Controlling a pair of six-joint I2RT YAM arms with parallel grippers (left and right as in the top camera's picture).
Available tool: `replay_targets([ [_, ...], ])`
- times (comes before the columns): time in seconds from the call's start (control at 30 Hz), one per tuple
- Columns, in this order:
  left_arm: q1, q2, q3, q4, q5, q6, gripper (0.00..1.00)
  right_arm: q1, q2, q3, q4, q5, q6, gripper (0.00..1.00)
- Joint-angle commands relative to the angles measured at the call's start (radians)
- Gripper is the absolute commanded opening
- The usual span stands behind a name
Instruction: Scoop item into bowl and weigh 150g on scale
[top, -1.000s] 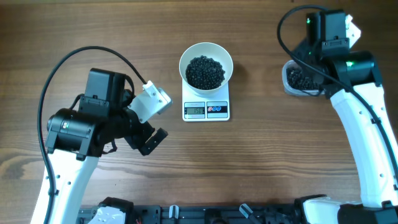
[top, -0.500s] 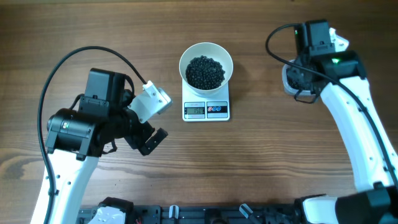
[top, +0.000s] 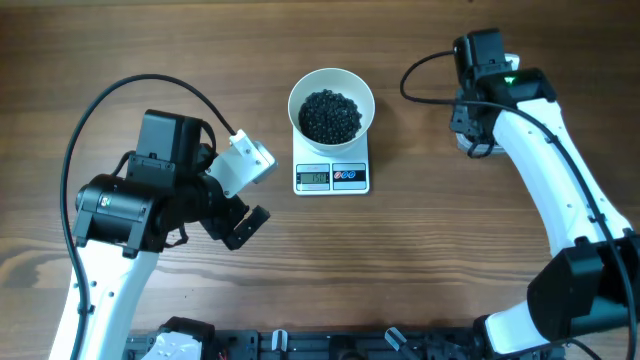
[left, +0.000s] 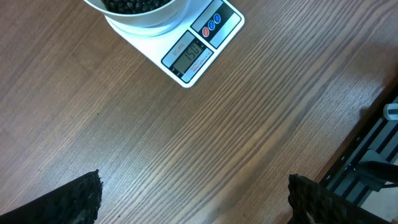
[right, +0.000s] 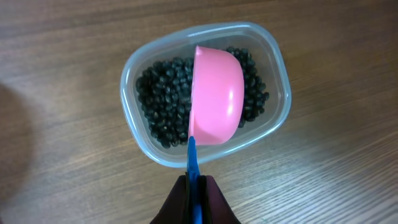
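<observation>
A robot lab — left arm at 9 o'clock, right arm at 3 o'clock, both at a wood table with a black rail at 6 o'clock.

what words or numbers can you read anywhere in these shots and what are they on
"150": on the grey display of the scale, left wrist view; the digits are tilted, so this is a likely reading.
Same display in the overhead view: too small to read.
Marks on the three round buttons: too blurred to read.
Bowl, pink scoop, clear tub: no text visible.
</observation>
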Motion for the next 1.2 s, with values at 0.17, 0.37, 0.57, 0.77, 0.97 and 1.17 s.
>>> replay_targets([
  [0.17, 0.005, 0.003, 0.006, 0.003, 0.002, 0.016, 1.0, -0.003, 0.01, 0.002, -0.041, 0.05, -0.028, 0.04],
  [0.37, 0.005, 0.003, 0.006, 0.003, 0.002, 0.016, 1.0, -0.003, -0.048, 0.082, -0.045, 0.03, 0.113, 0.04],
  [0.57, 0.005, 0.003, 0.006, 0.003, 0.002, 0.015, 1.0, -0.003, -0.272, 0.091, -0.046, -0.068, 0.247, 0.04],
  [0.77, 0.005, 0.003, 0.006, 0.003, 0.002, 0.015, 1.0, -0.003, -0.494, 0.09, -0.204, -0.089, 0.281, 0.04],
  [0.97, 0.005, 0.003, 0.006, 0.003, 0.002, 0.015, 1.0, -0.003, -0.652, 0.027, -0.363, -0.074, 0.394, 0.04],
  [1.17, 0.005, 0.003, 0.006, 0.003, 0.002, 0.015, 1.0, -0.003, -0.799, -0.235, -0.326, -0.093, 0.618, 0.04],
])
